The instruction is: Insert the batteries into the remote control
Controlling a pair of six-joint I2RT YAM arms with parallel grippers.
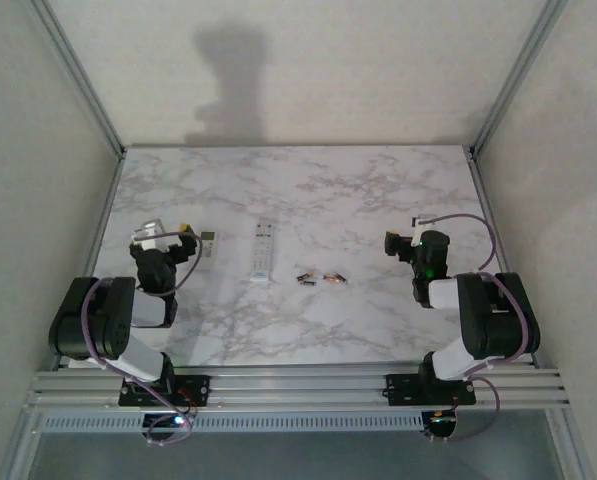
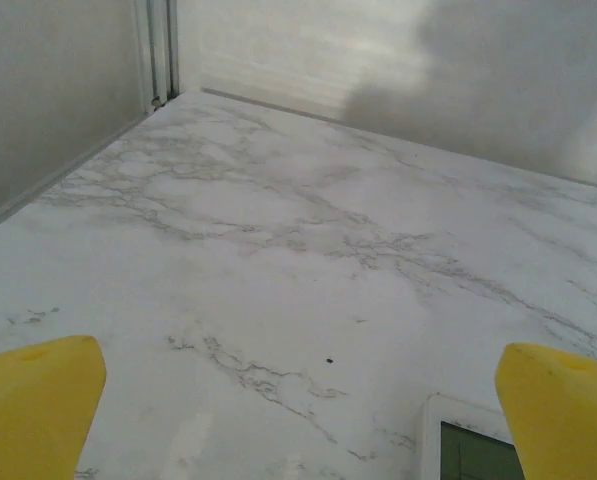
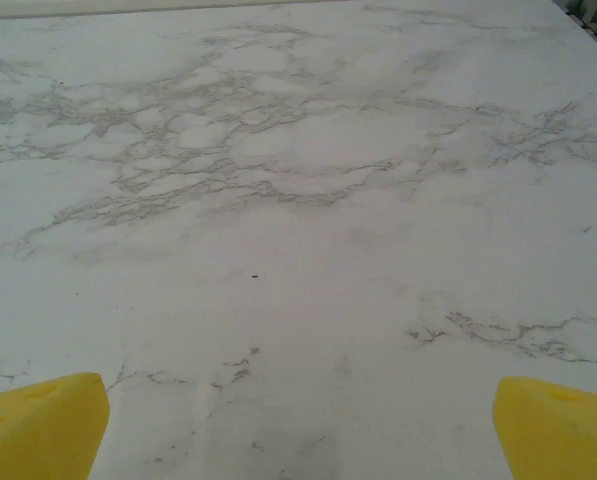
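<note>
About four small dark batteries with copper bands lie in two small groups on the marble table, just right of a long white remote. A smaller white device lies left of that remote; its corner with a dark greenish panel sits just inside my left gripper's right finger. My left gripper is open, its yellow fingertips wide apart over bare marble. My right gripper is open too, right of the batteries, with nothing between its fingertips.
Grey walls with metal frame posts enclose the table on the left, back and right. The marble tabletop stretches bare behind the remote. A metal rail carries both arm bases along the near edge.
</note>
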